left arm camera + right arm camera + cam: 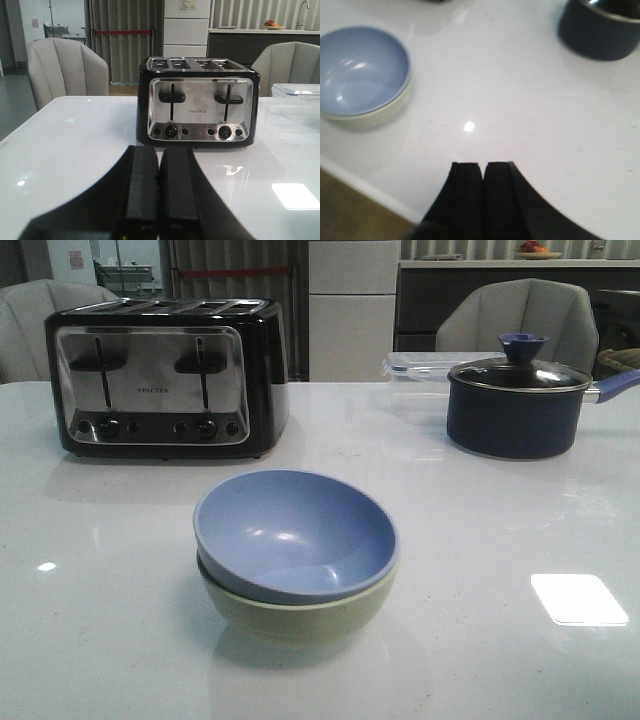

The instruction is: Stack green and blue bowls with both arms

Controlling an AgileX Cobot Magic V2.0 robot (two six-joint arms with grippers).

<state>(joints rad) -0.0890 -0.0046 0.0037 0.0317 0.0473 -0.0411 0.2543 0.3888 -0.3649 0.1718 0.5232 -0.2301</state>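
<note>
Toaster point(167, 375): a black-and-chrome four-slot body is set at about ten o'clock from the bowls on the white table point(480, 540); its chrome face with two levers and dark knobs is turned toward the front camera; it is seen again, straight on, in the left wrist view point(198, 102).
Left gripper point(159, 200): it is seen only in its own wrist view; the two black fingers are pressed together with barely a seam between them; nothing is held; the toaster is faced across a bare stretch of table.
Blue bowl point(295, 535): it is nested inside the green one, sitting a little tilted, its rim raised at nine o'clock; its hollow is open upward and nothing is seen in it; it is shown also in the right wrist view point(362, 70).
Green bowl point(300, 615): it is placed upright on the table near the front-centre; only its outer wall is shown under the blue rim; its pale edge is visible in the right wrist view point(385, 112).
Right gripper point(483, 195): its fingers are closed against each other, empty; it is held over the table's near edge, apart from the stacked bowls.
Pot point(518, 405): a dark navy body with a glass lid and blue knob is stood at about two o'clock from the bowls; a clear container point(425, 365) is set just behind it.
</note>
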